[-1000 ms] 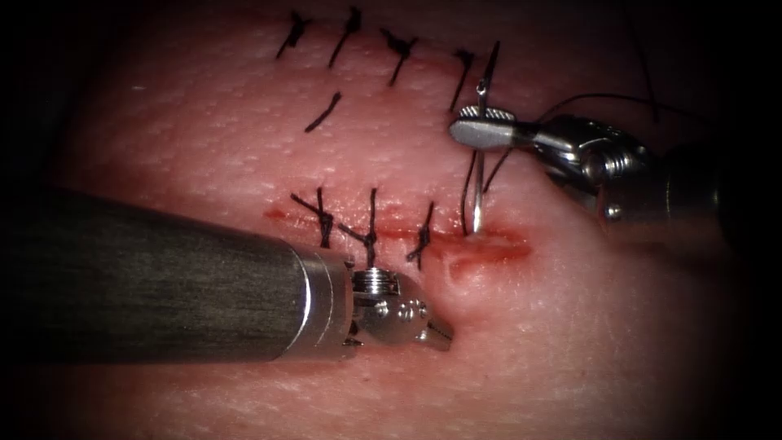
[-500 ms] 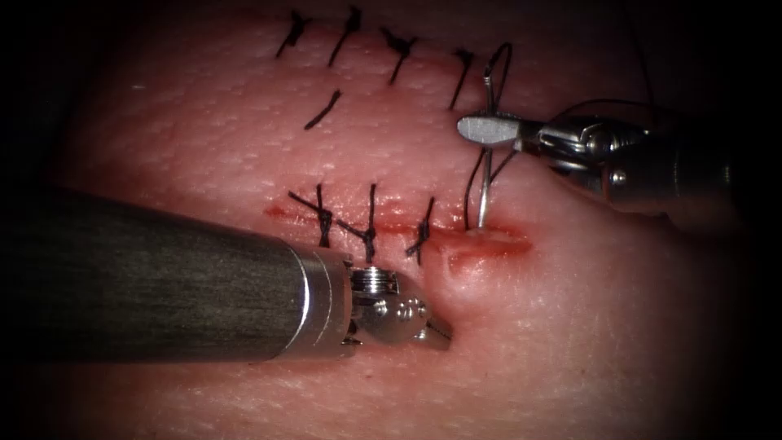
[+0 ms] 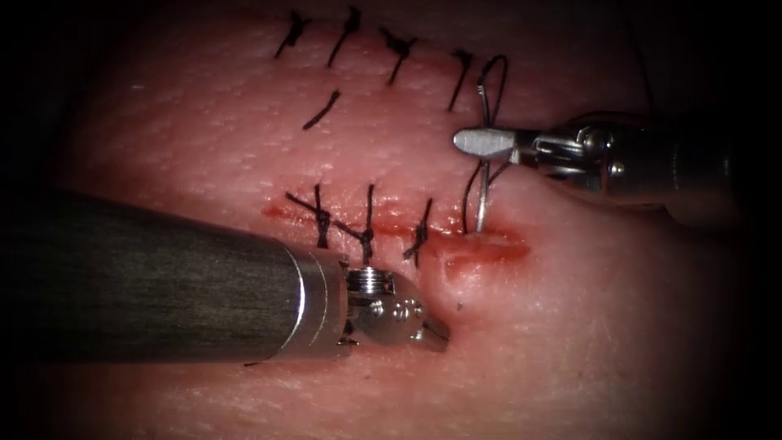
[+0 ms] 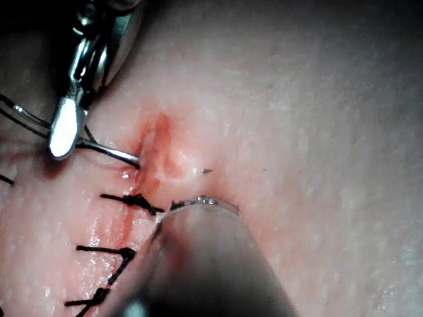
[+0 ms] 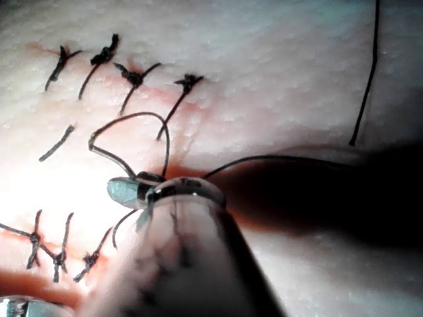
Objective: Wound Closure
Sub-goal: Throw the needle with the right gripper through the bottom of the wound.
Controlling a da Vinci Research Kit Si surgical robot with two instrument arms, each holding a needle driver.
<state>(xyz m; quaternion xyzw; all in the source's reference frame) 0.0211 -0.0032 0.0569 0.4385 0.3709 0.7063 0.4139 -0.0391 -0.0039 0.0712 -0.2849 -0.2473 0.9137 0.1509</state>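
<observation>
On the tissue [image 3: 586, 326], a cut [image 3: 489, 248] runs left to right, open and red at its right end. My right tool [image 3: 481, 143] is shut on the curved needle [image 3: 482, 195] near its tail. The needle stands steeply and goes into the tissue at the far edge of the open end. A tiny dark point [image 3: 461, 306] shows on the near side, where the tissue bulges. Black thread [image 3: 497, 69] loops from the tail. My left tool [image 3: 437, 334] presses the tissue just below the cut, jaws together, holding nothing. The left wrist view shows the needle [image 4: 109, 152] entering beside the right tool [image 4: 65, 129].
Three knotted stitches [image 3: 368, 224] close the cut to the left of the needle. A second row of stitches [image 3: 399, 49] runs along the far tissue, with a loose cut thread piece [image 3: 322, 111] below it. The left shaft [image 3: 163, 281] lies across the near left.
The right tool has rolled and dropped slightly, pushing the needle deeper into the far edge. The tissue mound has risen and a dark point has appeared on the near side. The left tool barely shifted.
</observation>
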